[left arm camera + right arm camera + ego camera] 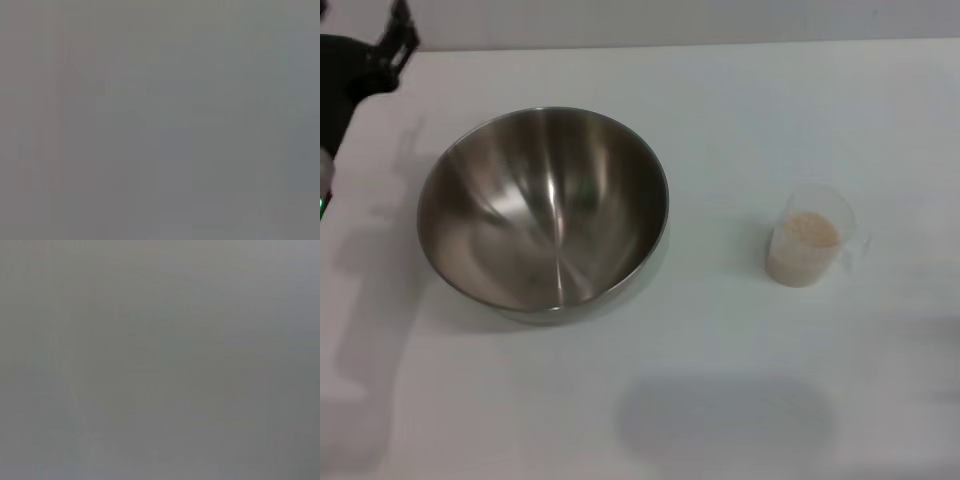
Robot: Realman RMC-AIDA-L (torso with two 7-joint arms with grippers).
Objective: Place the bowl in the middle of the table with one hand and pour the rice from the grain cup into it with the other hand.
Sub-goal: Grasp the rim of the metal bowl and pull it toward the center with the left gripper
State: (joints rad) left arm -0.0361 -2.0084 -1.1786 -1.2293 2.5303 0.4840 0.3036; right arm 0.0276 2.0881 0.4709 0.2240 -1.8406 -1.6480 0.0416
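Nearest the bottom edge of the head view, the white table (740,330) carries a soft grey oval shadow just below centre, with nothing standing on that patch.

Further up on the right side of the frame stands the grain cup (810,236), clear plastic, upright, with its small handle turned toward the right edge. The rice (807,240) sits inside it as a pale beige mass, filling it to well below the rim. Nothing touches the cup.

Left of centre sits the bowl (542,212), big, shiny steel, resting on the table and tipped a little so its open mouth faces up and toward the camera. Its inside shows only reflections, and no grains that I can make out. It stands well apart from the cup, with bare tabletop between them.

Furthest back, in the upper left corner, the left gripper (398,38) shows as a dark shape hanging over the far left edge of the table, clear of the bowl and holding nothing; whether its fingers are spread or closed I cannot tell. The right gripper does not appear in the head view.

Both wrist views show only a flat grey field with nothing to pick out.
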